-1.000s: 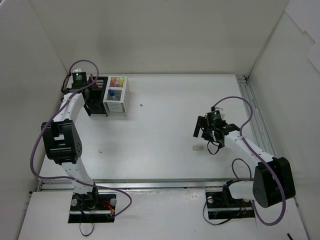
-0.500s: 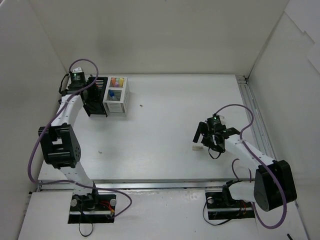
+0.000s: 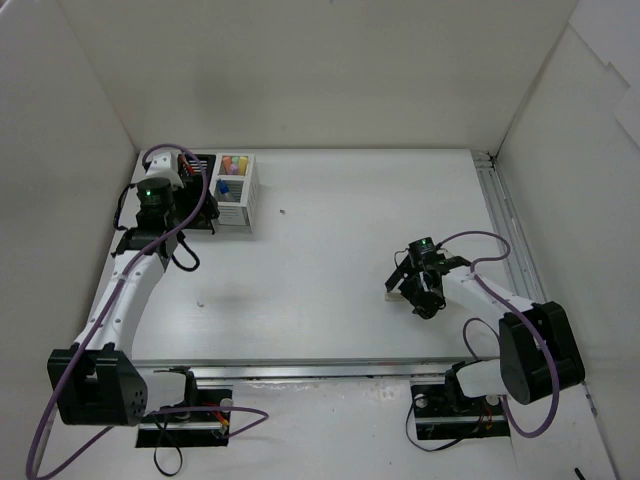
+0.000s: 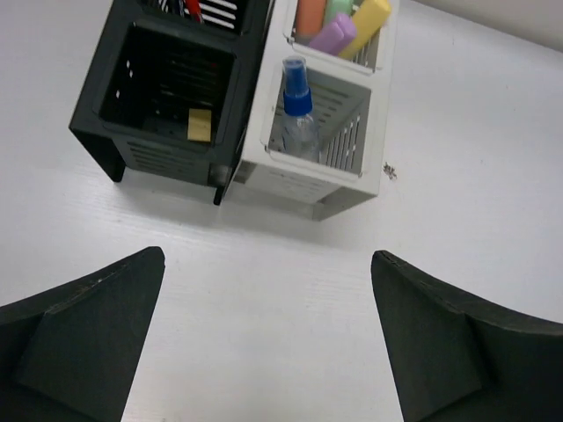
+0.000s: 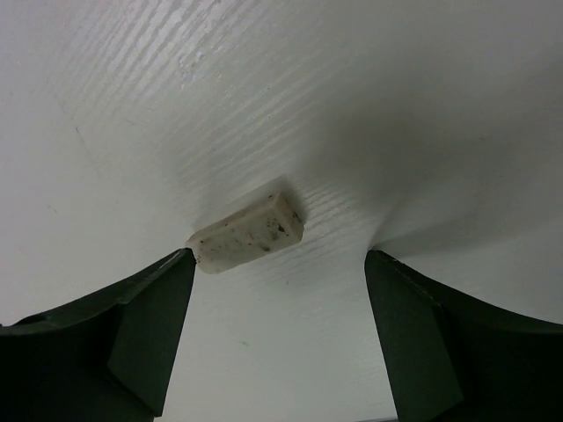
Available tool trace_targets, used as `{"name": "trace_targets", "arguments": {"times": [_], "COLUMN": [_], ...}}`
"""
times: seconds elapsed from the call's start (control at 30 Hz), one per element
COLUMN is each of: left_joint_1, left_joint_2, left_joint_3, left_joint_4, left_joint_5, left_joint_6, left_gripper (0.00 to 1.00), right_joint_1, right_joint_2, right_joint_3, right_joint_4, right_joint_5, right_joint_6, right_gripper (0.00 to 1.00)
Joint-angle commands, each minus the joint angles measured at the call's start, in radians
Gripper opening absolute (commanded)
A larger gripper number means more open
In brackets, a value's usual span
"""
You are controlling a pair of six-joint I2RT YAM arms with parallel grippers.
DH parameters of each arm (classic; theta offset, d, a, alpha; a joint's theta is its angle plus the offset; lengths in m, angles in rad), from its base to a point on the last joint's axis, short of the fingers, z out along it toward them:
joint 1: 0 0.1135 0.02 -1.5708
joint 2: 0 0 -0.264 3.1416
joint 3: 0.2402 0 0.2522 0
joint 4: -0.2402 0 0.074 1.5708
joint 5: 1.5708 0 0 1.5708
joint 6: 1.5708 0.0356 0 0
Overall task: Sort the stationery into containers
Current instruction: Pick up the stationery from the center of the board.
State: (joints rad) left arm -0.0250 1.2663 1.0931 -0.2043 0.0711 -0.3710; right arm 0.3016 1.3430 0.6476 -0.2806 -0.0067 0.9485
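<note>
The containers stand joined at the far left: a black organizer (image 4: 167, 97) (image 3: 199, 192) and a white one (image 4: 327, 145) (image 3: 237, 195). A beige eraser (image 4: 200, 125) lies in the black one, and a red pen (image 4: 192, 8) shows in its far cell. The white one holds a blue-capped bottle (image 4: 296, 104) and several highlighters (image 4: 339, 22). My left gripper (image 4: 266, 257) hangs open and empty on the near side of them. A second eraser (image 5: 246, 233) (image 3: 393, 295) lies on the table. My right gripper (image 5: 277, 255) (image 3: 408, 290) is low around it, open, its left fingertip (image 5: 180, 262) touching the eraser's end.
A dark speck (image 4: 390, 171) (image 3: 282, 211) lies right of the white organizer. A tiny white bit (image 3: 201, 301) sits on the table at the near left. White walls close in three sides, and a metal rail (image 3: 505, 230) runs along the right edge.
My left gripper has opened and drawn back from over the black organizer toward the near side. My right gripper has dropped down around the eraser, and its jaws have narrowed a little.
</note>
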Motion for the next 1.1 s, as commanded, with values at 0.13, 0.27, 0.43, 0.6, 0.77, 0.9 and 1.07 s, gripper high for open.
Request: {"name": "trace_targets", "arguments": {"times": [0.13,0.27,0.43,0.6,0.77,0.9,1.07], "left_joint_1": [-0.007,-0.007,-0.007,-0.007,-0.049,-0.124,-0.280], "left_joint_2": [-0.081,-0.079,-0.064,-0.058,-0.019,0.036,0.126], "left_joint_3": [-0.076,-0.076,-0.059,-0.050,-0.035,-0.016,0.023], "left_joint_4": [0.128,0.134,0.140,0.155,0.183,0.195,0.279], "left_joint_5": [0.059,0.056,0.088,0.220,0.537,0.717,0.886], "left_joint_6": [0.001,-0.005,0.001,0.055,0.141,0.158,0.135], "left_gripper": [1.00,1.00,1.00,1.00,1.00,1.00,1.00], "right_joint_1": [-0.004,-0.004,-0.002,-0.002,0.049,0.094,0.100], "right_joint_2": [0.077,0.156,0.226,0.220,0.165,0.113,0.064], "right_joint_3": [0.049,0.093,0.122,0.170,0.262,0.305,0.291], "right_joint_4": [-0.009,-0.008,-0.006,-0.002,0.027,0.092,0.263], "right_joint_5": [0.067,0.039,0.027,0.050,0.094,0.076,-0.070], "right_joint_6": [0.156,0.145,0.144,0.076,-0.097,-0.197,-0.205], "right_gripper": [0.64,0.54,0.39,0.09,0.00,0.00,0.00]}}
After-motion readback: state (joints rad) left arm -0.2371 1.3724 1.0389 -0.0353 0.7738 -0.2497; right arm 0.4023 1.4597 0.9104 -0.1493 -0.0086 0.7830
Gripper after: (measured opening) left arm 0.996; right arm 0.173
